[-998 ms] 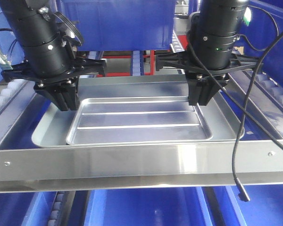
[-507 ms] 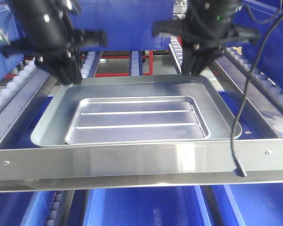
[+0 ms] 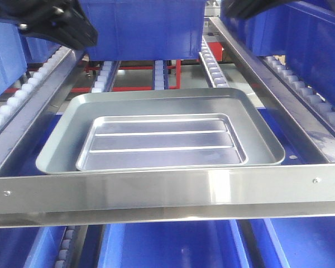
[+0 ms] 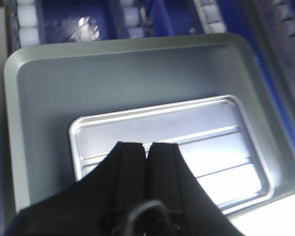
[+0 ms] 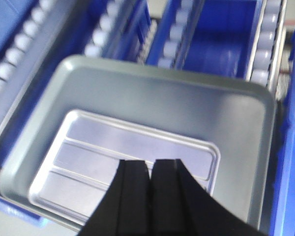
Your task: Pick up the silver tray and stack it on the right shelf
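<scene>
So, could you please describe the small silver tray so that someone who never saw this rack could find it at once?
Look at the roller rack with its brushed steel front bar. Just behind that bar lies a large matte grey tray, and the small silver tray sits inside it. It is the shinier, smaller one, with two long raised ridges across its flat bottom, unlike the plain grey tray and the blue bins.

Front view raised and angled down into the silver tray [image 3: 162, 131]; both wrist views overhead, sharing it.
</scene>
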{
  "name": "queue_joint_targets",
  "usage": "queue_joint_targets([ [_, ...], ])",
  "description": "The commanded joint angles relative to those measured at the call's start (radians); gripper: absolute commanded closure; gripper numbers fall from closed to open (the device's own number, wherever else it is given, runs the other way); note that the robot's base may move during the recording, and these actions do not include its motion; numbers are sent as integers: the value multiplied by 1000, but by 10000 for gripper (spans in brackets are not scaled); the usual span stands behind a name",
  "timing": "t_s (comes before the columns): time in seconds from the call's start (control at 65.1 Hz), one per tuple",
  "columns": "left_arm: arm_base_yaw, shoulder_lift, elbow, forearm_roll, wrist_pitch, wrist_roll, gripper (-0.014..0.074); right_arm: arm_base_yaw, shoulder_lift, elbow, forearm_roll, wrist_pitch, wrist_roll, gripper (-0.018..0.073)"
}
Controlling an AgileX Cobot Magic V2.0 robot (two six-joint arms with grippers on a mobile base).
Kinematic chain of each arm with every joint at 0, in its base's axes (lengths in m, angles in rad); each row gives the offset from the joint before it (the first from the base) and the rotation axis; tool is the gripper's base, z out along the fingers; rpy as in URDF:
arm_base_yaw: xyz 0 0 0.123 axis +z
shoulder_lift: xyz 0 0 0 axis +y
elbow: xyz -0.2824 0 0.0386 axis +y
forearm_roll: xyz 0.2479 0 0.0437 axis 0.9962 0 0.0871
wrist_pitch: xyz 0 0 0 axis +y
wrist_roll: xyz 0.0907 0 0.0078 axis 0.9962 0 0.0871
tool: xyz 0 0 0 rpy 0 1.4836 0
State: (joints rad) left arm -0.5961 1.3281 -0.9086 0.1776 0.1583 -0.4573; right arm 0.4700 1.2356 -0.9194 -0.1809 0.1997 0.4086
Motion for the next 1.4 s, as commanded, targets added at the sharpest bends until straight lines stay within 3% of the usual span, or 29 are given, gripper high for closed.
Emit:
queue_joint_targets([
  [0.0, -9, -128, 83, 11, -192, 1, 692, 1, -110, 45, -23, -164, -13, 507],
  [0.107, -9, -270, 234, 17, -281, 1, 692, 1, -246, 174, -52, -278, -13, 507],
  [0.169, -9, -353, 306, 60, -295, 1, 692, 1, -333, 248, -52, -311, -13, 507],
  [0.353, -9, -627, 469, 133, -293, 1, 693, 1, -559, 434, -52, -309, -13, 507],
  [0.63, -9, -1004, 596, 137, -293, 1, 697, 1, -873, 573, -52, -293, -13, 507],
  [1.259, -9, -1047, 606, 137, -293, 1, 697, 1, -907, 584, -52, -281, -13, 507],
  [1.382, -9, -1047, 606, 137, -293, 1, 697, -58, -907, 624, -37, -277, -50, 507],
])
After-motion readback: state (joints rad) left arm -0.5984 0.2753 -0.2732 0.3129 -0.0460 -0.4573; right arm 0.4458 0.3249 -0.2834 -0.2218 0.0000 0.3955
